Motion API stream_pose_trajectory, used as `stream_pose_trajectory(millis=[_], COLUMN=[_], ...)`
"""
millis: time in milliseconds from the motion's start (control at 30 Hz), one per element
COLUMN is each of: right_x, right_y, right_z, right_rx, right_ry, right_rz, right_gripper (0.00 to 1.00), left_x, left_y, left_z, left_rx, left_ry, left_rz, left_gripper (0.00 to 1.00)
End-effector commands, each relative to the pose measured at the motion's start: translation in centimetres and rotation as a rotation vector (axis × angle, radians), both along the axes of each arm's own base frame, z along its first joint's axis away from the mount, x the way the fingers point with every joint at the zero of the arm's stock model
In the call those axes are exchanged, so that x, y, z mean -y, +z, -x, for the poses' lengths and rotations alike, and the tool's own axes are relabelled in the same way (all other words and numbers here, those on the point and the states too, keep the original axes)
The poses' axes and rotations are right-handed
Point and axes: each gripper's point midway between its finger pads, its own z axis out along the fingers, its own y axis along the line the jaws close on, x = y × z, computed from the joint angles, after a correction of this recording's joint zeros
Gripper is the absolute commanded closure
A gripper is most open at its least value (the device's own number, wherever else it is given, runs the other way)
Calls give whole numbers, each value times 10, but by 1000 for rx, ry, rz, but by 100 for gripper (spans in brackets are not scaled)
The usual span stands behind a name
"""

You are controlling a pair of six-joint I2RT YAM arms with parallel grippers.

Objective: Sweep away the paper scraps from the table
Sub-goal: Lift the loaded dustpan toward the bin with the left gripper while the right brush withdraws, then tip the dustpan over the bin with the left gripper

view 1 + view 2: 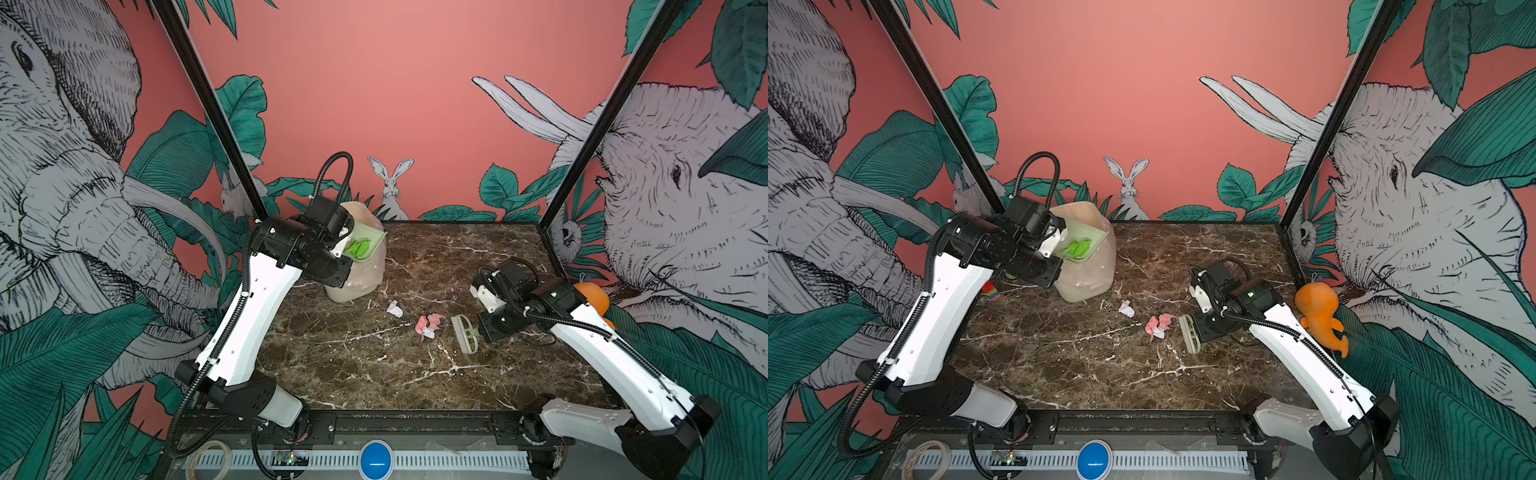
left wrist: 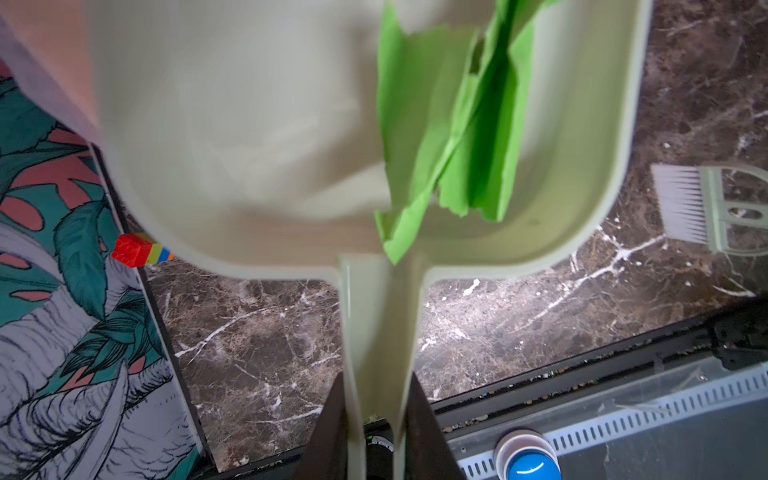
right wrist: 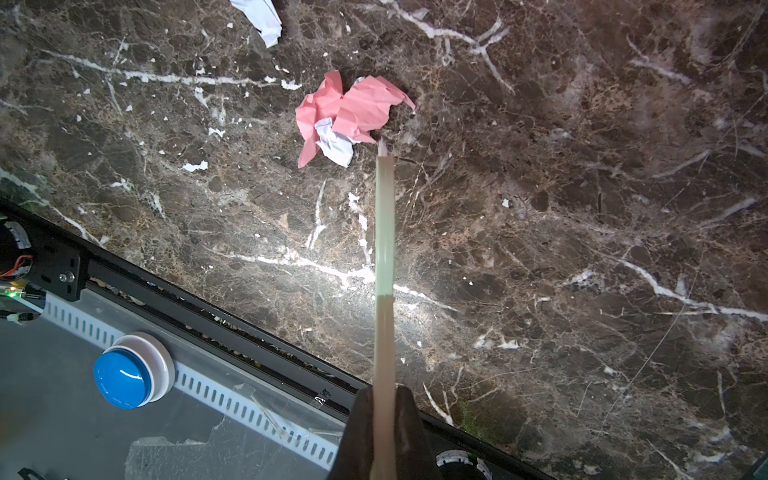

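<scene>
Pink and white paper scraps [image 1: 427, 326] lie on the table's [image 1: 353, 374] middle; green ones sit in the dustpan [image 1: 372, 235], seemingly over a translucent bin [image 1: 361, 282] far left. Left gripper [image 2: 376, 395] clamps the dustpan's handle; right gripper [image 3: 384, 399] pinches the brush [image 1: 464, 338] just right of them.

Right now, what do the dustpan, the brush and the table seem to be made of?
Dustpan: likely moulded plastic, pale green, smooth satin walls with rounded corners.
Brush: same pale green plastic frame, it seems, with fine white synthetic-looking bristles.
Table: dark brown marble pattern with white veins, polished, given the bright glare patch; real stone or printed laminate, cannot tell.
</scene>
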Motion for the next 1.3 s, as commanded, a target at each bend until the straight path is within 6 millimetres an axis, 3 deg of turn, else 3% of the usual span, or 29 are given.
stream_pose_trajectory(millis=[0,200,600,1000,1267], right_x=[-2,1,3,1,4], right_y=[8,9,8,11,11], right_z=[-2,-3,1,-1,4], right_rx=[14,9,-11,-17,-28], right_ry=[19,23,20,21,24], right_rz=[-15,-12,-6,-10,-7], right_gripper=[100,100,100,100,100], left_x=[-20,-54,-82,-85,-91], left_y=[4,1,-3,5,15], left_z=[-9,-30,-66,-83,-84], left_rx=[34,45,70,136,182], left_ry=[24,84,102,14,-46], left_rz=[-50,-163,-419,-659,-841], left_gripper=[100,100,100,100,100])
